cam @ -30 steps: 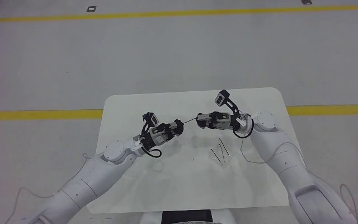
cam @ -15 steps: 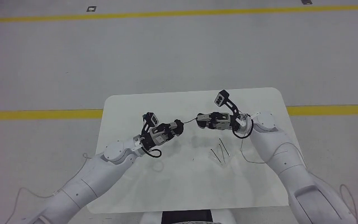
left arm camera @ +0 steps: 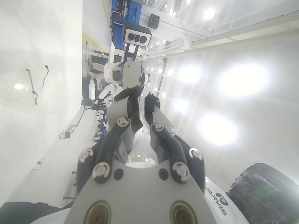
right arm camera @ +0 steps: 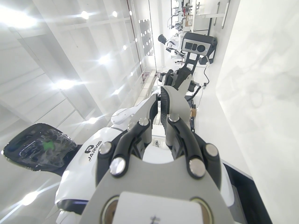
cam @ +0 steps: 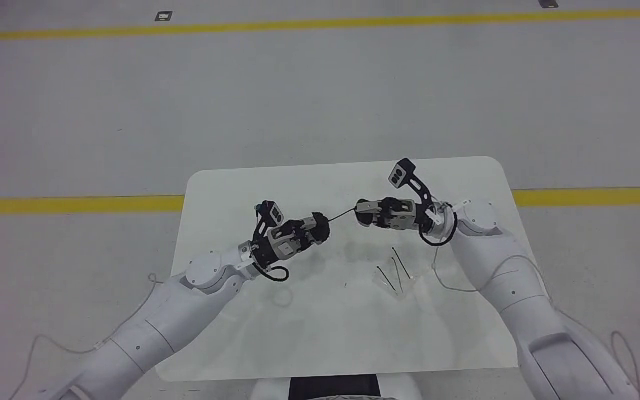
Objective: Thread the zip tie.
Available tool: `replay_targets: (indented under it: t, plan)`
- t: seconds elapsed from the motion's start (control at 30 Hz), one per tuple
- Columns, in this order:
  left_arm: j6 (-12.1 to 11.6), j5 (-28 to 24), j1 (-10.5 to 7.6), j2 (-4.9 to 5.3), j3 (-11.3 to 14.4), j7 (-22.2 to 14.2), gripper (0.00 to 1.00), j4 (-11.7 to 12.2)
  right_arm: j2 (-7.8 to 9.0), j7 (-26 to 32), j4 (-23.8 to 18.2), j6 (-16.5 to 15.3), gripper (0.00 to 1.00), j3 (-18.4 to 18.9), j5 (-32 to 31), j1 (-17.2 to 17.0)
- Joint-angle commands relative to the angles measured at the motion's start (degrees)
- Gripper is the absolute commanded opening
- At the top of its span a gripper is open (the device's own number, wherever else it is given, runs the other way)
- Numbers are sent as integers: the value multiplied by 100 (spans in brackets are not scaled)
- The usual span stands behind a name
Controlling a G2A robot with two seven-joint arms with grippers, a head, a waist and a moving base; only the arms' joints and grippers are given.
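Both sets of jaws nearly closed, left gripper [cam: 319,226] and right gripper [cam: 361,211] each pinching an end of the tie [cam: 340,216] strung between them over the far half of the table [cam: 230,200], spares [cam: 392,270] lying nearer its right edge; I'd grip firm and square tail to head slowly.

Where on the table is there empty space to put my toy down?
The widest bare patch is the near part of the table, between the two arms, beside the loose zip ties. The far strip along the back edge is bare too. The middle is crowded: the left gripper and right gripper hold a zip tie between them.
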Motion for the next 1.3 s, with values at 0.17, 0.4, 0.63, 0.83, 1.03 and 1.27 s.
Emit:
replay_targets:
  t: [0.17,0.4,0.63,0.83,1.03,1.27]
  plan:
    - [73,142,0,-102,35,107,100,-139,44,47,11,11,0,146,32,-66]
    - [97,281,-124,-277,211,152,100,-63,55,54,-73,17,0,189,65,-130]
    - [20,346,-162,-334,250,139,100,-33,50,20,-101,36,0,164,21,-134]
    - [20,431,-154,-340,249,223,100,-43,50,-22,-111,38,0,164,14,-147]
    - [-15,1416,-250,-437,328,534,100,-45,94,-583,-352,-255,0,346,-114,-429]
    - [401,1970,-452,-597,492,1018,100,-84,165,-833,-457,-437,0,588,-255,-630]
